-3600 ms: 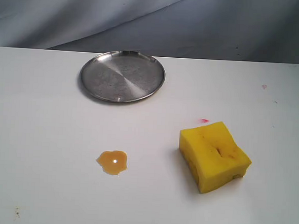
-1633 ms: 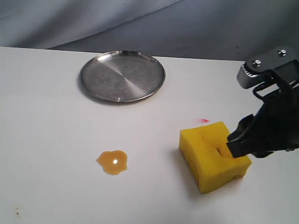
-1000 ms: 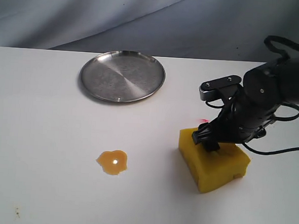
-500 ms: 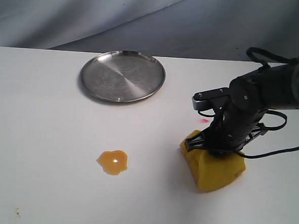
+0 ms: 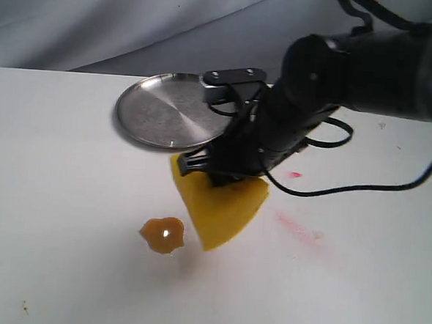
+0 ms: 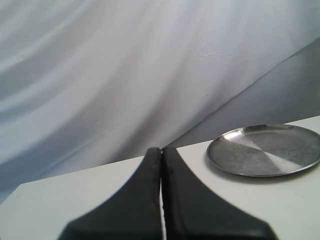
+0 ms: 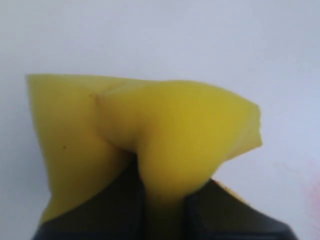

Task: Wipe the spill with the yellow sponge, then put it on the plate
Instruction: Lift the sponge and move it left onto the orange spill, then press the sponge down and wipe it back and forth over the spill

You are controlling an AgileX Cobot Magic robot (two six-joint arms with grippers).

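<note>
The yellow sponge hangs squeezed in my right gripper, lifted off the table and tilted, its lower corner just right of the spill, a small glossy amber blob. In the right wrist view the sponge bulges out between the shut jaws and fills most of the picture. The silver plate sits at the back, partly behind the right arm. My left gripper is shut with nothing in it, high over the table, with the plate ahead of it.
A pink-red smear marks the table where the sponge lay, and a small red streak sits nearer the arm. The right arm's cable loops over the table's right half. Grey cloth hangs behind the table.
My right gripper came in, closed on the sponge and carried it up and to the left, from the right of the table to just beside the spill. A pink smear now shows where it lay.
</note>
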